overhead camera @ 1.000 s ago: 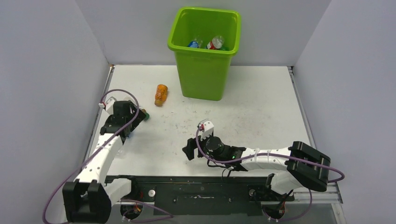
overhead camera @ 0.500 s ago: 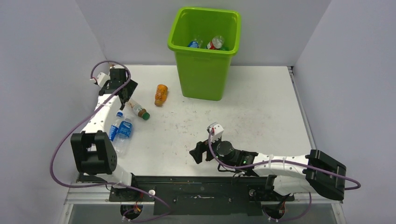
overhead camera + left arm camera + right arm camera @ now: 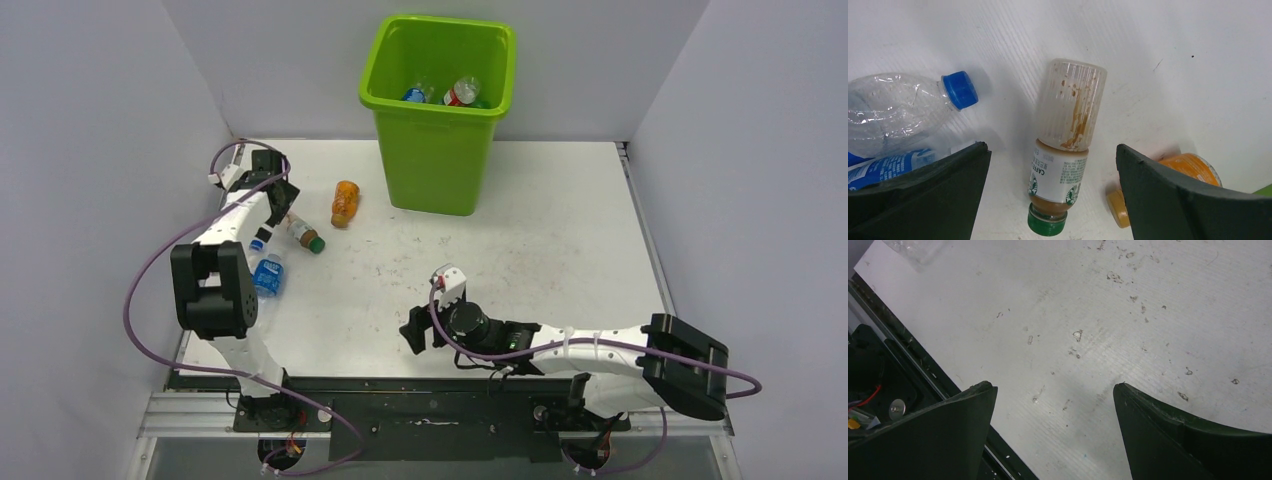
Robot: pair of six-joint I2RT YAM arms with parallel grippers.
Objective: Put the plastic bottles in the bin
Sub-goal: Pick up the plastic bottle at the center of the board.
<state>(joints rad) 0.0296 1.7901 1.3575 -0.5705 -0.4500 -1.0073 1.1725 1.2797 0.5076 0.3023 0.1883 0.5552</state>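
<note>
Several plastic bottles [image 3: 345, 203] lie toward far-left corner | step: pre-grasp, left gripper [image 3: 1050, 149] splayed over green-capped coffee bottle [image 3: 1065, 145] | next: lower, clamp, carry to bin [image 3: 430, 160], far edge | right gripper [image 3: 1053, 386] splayed, empty, near edge

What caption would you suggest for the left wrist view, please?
Open left gripper framing a lying coffee bottle, flanked by a blue-capped clear bottle and an orange bottle on the white table.

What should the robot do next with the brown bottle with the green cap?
Probably lower the left arm a little and shut its jaws on the coffee bottle. The jaws stand open on either side of it, it lies flat on the table, and nothing is held yet.
</note>
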